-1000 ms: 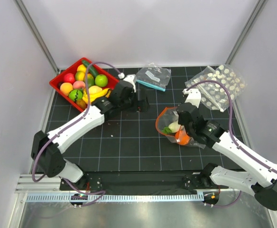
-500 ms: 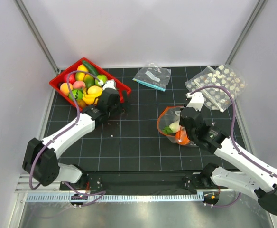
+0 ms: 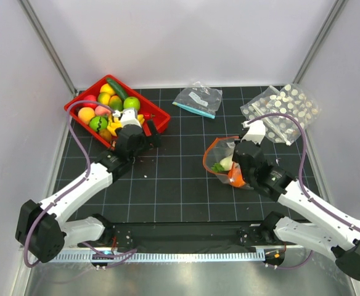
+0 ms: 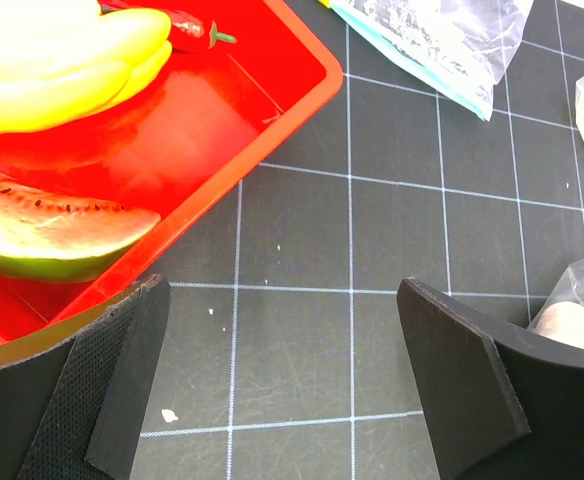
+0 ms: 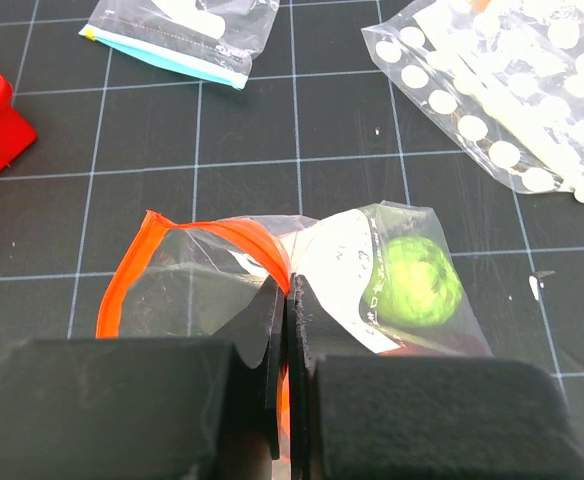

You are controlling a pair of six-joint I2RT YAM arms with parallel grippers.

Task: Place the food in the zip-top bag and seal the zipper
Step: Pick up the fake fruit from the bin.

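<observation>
The zip-top bag (image 3: 216, 155) lies right of centre, its orange-red zipper (image 5: 217, 238) curved open. Inside it are a green lime (image 5: 420, 280), a white piece (image 3: 227, 162) and an orange piece (image 3: 236, 178). My right gripper (image 5: 290, 300) is shut on the bag's mouth at the orange strip; it also shows in the top view (image 3: 238, 161). My left gripper (image 4: 282, 385) is open and empty, well above the mat just off the red bin's (image 4: 272, 130) near corner. The bin holds bananas (image 4: 62, 60), a watermelon slice (image 4: 52, 225) and several other fruits (image 3: 106, 108).
A clear bag with a teal strip (image 3: 198, 100) lies at the back centre. A white-dotted bag (image 3: 282, 110) lies at the back right, close behind the zip-top bag. White walls and frame posts enclose the mat on three sides.
My left arm has swung left from the mat's middle back to the red bin's corner, gripper open. My right gripper has stayed shut on the bag.
</observation>
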